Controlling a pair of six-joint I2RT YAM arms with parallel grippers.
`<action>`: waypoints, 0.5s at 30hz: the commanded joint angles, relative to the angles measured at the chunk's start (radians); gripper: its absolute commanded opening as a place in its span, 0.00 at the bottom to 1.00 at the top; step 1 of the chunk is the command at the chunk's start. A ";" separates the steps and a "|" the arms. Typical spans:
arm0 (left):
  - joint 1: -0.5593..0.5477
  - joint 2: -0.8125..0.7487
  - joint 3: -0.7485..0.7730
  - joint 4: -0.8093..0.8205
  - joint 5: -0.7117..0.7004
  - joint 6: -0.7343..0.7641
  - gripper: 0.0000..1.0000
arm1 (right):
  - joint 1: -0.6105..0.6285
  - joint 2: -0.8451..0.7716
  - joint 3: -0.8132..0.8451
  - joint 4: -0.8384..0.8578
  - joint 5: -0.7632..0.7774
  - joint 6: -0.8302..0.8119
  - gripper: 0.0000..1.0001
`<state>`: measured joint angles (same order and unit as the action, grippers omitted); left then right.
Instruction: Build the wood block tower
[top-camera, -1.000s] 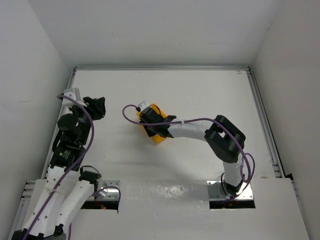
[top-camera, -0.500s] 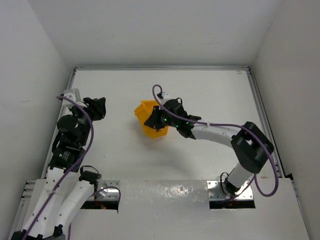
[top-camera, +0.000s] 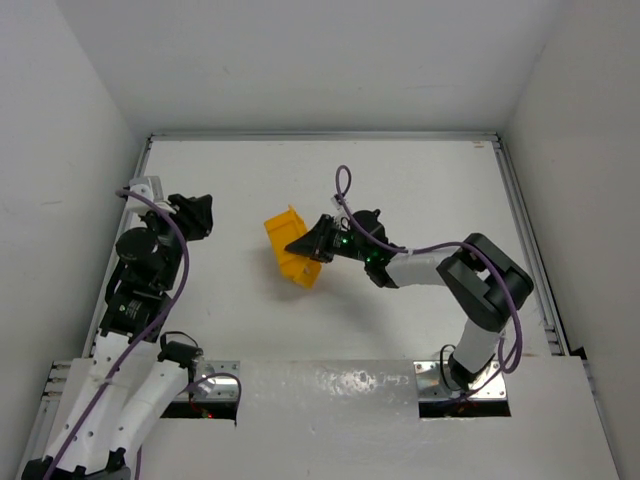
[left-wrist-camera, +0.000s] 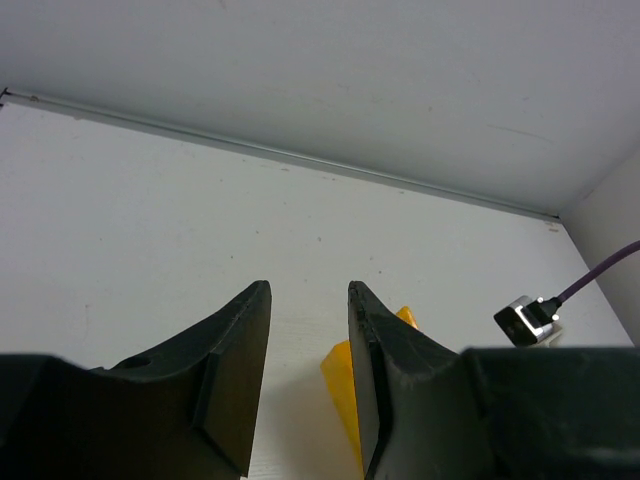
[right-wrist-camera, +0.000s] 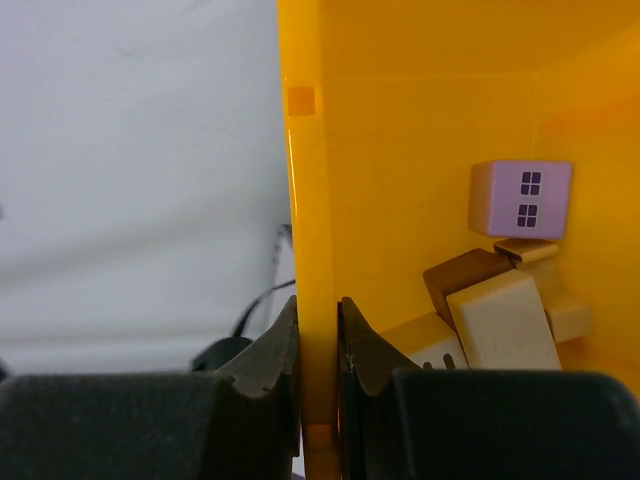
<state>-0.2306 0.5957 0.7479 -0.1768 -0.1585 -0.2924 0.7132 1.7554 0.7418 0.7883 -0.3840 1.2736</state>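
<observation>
Centre of the top view is obstructed by the tilted yellow bin (top-camera: 288, 252), clamped by its wall in the right end effector (top-camera: 312, 243), with the right arm (top-camera: 415, 270) extending to lower right. The left end effector (top-camera: 195, 215), fingers apart, occupies the left edge. Open bench (top-camera: 430, 180) lies at upper right and lower centre, and walls (top-camera: 320, 70) close three sides.
</observation>
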 joint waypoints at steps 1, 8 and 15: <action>-0.013 0.007 0.008 0.028 0.011 0.012 0.34 | -0.021 0.002 -0.016 0.345 -0.047 0.186 0.00; -0.013 0.012 0.008 0.028 0.010 0.012 0.34 | -0.038 0.110 -0.051 0.640 -0.043 0.391 0.00; -0.013 0.016 0.007 0.026 0.010 0.012 0.34 | -0.047 0.150 -0.099 0.822 -0.032 0.495 0.00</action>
<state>-0.2306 0.6075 0.7479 -0.1768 -0.1558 -0.2924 0.6697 1.9163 0.6609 1.1896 -0.4194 1.6737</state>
